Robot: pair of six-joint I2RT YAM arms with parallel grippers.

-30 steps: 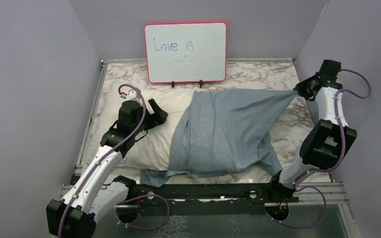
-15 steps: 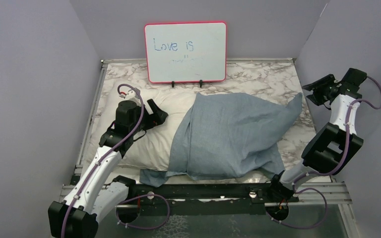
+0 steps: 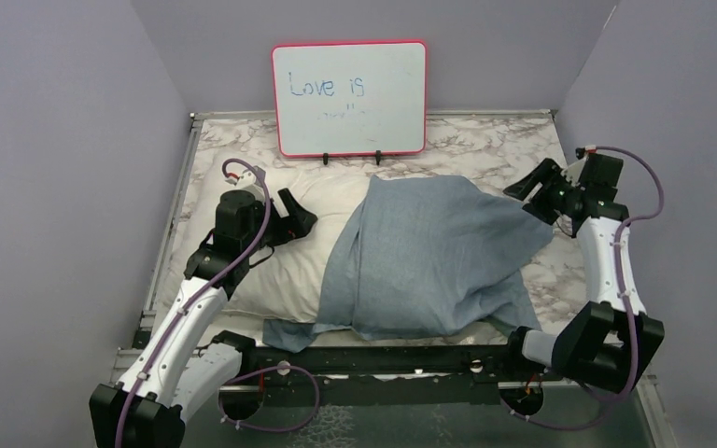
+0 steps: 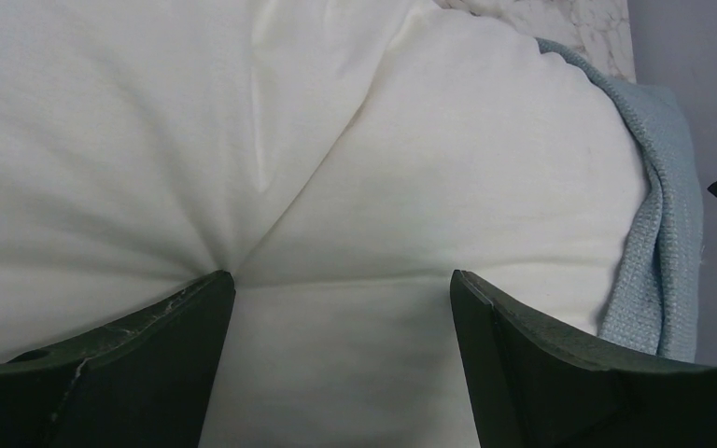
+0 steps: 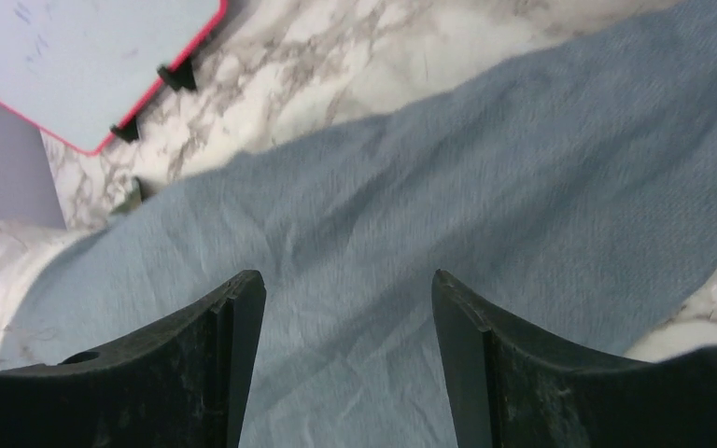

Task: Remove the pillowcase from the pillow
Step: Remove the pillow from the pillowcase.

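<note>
The left tool (image 3: pixel 296 216), fingers spread wide, presses down into the bare white pillow (image 3: pixel 280 266). The pillowcase (image 3: pixel 429 257) begins just beyond its right finger and covers the pillow's other half. The right tool (image 3: pixel 534 190), less wide and holding nothing, hovers over the pillowcase's far right edge. Marble surface (image 3: pixel 495 140), red-framed whiteboard (image 3: pixel 349 98) beyond both tools, lilac walls (image 3: pixel 56 140)

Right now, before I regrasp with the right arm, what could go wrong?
1. The left gripper only presses open-jawed on the pillow, so the pillow may slide along when the pillowcase, which covers its right half, is pulled.
2. The right gripper hangs open over the cloth; a deep pinch might catch the pillow too.
3. The whiteboard stands just behind; dragged cloth could topple it.
</note>
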